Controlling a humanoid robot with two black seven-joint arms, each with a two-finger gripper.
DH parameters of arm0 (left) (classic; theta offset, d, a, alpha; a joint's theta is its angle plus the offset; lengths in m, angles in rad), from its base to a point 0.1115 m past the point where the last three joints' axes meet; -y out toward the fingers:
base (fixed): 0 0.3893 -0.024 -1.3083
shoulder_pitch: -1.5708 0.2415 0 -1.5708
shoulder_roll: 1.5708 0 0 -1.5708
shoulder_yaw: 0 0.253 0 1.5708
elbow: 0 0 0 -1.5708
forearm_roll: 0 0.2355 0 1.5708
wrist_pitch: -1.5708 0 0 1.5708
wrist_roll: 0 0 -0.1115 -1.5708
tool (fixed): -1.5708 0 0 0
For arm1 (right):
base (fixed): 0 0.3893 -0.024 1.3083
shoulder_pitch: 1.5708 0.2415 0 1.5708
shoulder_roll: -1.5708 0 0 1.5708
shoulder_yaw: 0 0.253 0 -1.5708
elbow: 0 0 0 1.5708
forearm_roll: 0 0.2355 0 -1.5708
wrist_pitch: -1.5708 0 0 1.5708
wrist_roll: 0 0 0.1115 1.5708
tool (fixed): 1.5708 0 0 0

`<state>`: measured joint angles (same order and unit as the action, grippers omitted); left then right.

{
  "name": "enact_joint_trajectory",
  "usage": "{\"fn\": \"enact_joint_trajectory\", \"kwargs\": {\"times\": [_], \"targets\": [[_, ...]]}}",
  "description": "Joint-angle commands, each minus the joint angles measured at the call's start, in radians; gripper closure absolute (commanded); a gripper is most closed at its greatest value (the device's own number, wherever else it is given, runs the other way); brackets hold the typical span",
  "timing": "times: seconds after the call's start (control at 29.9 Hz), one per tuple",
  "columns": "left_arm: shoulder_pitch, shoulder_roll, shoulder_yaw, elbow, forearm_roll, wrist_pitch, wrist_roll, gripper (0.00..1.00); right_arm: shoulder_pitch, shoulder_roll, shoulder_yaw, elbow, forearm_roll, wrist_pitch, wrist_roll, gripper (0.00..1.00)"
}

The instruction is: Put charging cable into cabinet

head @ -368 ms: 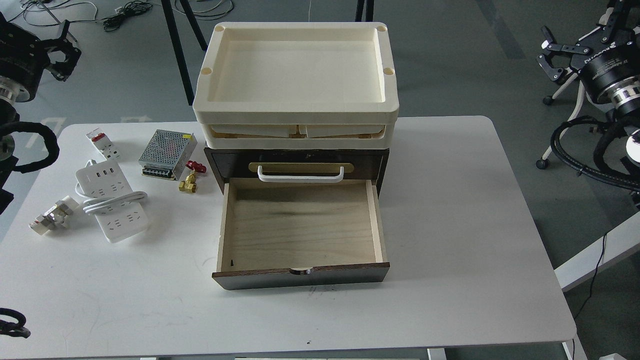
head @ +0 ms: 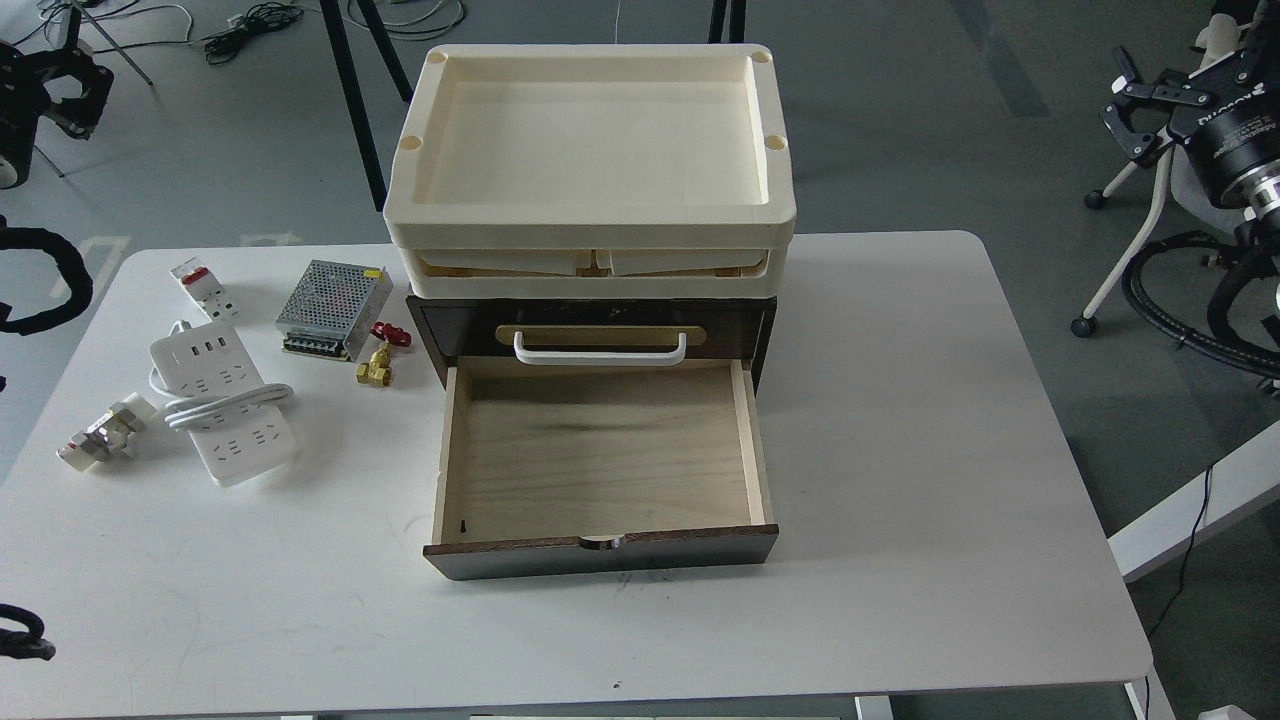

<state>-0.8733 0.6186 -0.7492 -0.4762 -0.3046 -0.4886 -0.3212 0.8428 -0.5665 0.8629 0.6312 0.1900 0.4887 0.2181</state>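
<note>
The charging cable (head: 222, 402) is a white power strip with its thick cord looped across it. It lies on the left part of the white table (head: 950, 420). The cabinet (head: 735, 325) is a dark-brown drawer unit in the table's middle. Its lower pale plywood drawer (head: 600, 460) is pulled out and empty. The upper drawer, with a white bar handle (head: 600, 350), is closed. My left gripper (head: 58, 85) is open and empty, high at the far left, well away from the cable. My right gripper (head: 1132, 105) is open and empty, off the table at the upper right.
Cream plastic trays (head: 590, 225) are stacked on the cabinet. Near the cable lie a perforated silver box (head: 333, 295), a small white block with a red mark (head: 203, 287), a brass valve with a red handle (head: 378, 360) and a small metal part (head: 105, 430). An office chair (head: 1150, 200) stands at right.
</note>
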Motion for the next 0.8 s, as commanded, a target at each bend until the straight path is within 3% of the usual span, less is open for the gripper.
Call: {"fn": "enact_joint_trajectory", "kwargs": {"times": [0.0, 0.03, 0.23, 0.3, 0.53, 0.64, 0.77], "targets": [[0.005, 0.001, -0.057, -0.001, -0.017, 0.000, -0.120, 0.00, 0.006, 0.002, 0.036, -0.001, 0.000, 0.000, 0.000, 0.00], [0.014, 0.007, -0.088, -0.001, -0.021, 0.000, -0.167, 0.00, 0.006, 0.002, 0.038, -0.001, 0.000, 0.000, 0.000, 0.00], [0.039, 0.079, -0.187, -0.039, -0.016, 0.000, -0.167, 0.01, 0.004, -0.001, 0.038, -0.002, 0.005, 0.000, 0.000, 0.00], [0.065, 0.131, -0.180, -0.149, -0.013, 0.000, -0.167, 0.01, 0.004, -0.001, 0.038, -0.001, 0.005, 0.000, 0.000, 0.00], [0.180, 0.465, -0.179, -0.707, 0.180, 0.000, -0.167, 0.01, -0.001, 0.000, 0.039, -0.002, 0.006, 0.000, 0.001, 0.00], [0.183, 0.565, -0.186, -0.820, 0.368, 0.000, -0.167, 0.00, -0.004, -0.001, 0.039, -0.001, 0.006, 0.000, 0.001, 0.00], [0.182, 0.602, -0.255, -0.884, 0.780, 0.000, -0.167, 0.00, -0.005, -0.022, 0.039, -0.002, 0.006, 0.000, 0.001, 0.00]]}}
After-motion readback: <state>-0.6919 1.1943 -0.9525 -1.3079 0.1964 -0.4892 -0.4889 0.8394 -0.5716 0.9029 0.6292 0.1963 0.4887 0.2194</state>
